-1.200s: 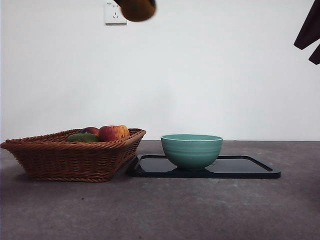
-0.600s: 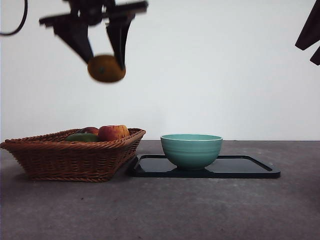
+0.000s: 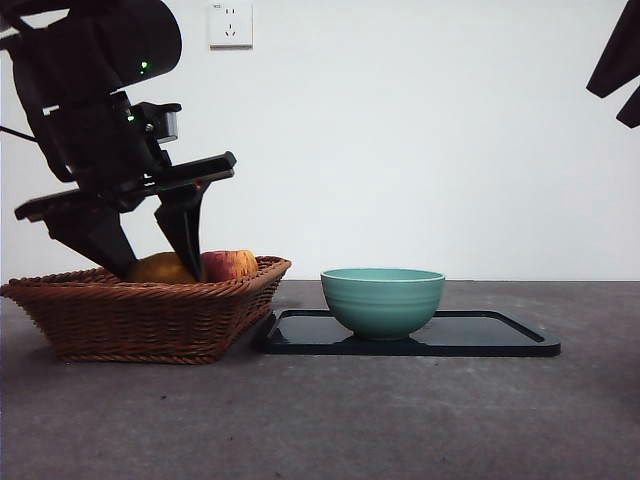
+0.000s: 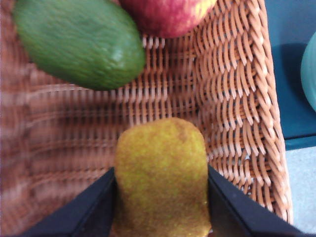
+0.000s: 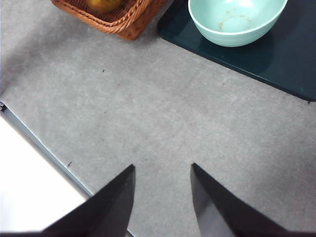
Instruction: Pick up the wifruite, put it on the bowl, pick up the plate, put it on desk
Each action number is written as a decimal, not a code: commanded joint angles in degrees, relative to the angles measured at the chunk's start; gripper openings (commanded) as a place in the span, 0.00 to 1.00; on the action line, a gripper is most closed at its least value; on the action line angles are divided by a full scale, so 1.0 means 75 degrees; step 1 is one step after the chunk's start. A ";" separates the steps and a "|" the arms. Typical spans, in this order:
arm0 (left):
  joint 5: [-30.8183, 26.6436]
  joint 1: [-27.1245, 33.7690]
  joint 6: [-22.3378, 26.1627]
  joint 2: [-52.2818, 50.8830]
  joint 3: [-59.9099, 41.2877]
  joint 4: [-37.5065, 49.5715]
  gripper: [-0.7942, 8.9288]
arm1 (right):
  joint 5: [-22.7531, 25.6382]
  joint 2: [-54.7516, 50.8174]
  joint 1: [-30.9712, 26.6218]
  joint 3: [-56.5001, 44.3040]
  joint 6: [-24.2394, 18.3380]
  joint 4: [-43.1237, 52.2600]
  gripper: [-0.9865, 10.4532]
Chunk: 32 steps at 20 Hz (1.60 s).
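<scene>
A white wall is seen behind the dark grey desk (image 3: 400, 420). The small brown fruit (image 4: 160, 175) is being clamped between the jaws of the left gripper (image 3: 150, 262), low inside the wicker basket (image 3: 150, 320), its long axis running along the jaws. The teal bowl (image 3: 383, 300) is standing on the black tray (image 3: 500, 340) just beside the basket, on the side away from the left arm. The right gripper (image 5: 160, 197) is being held open above bare desk, well apart from the fruit.

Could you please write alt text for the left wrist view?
The left pincer is shut on a small brown-yellow fuzzy oval fruit above the floor of a brown wicker basket. A green oval fruit and a red-yellow apple lie beyond it.
</scene>
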 commanded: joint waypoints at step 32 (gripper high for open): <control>0.1172 -0.0122 0.0930 -0.2439 -0.0061 -0.1090 0.50 | 0.0003 0.0026 0.0041 0.0050 0.0032 0.0125 0.24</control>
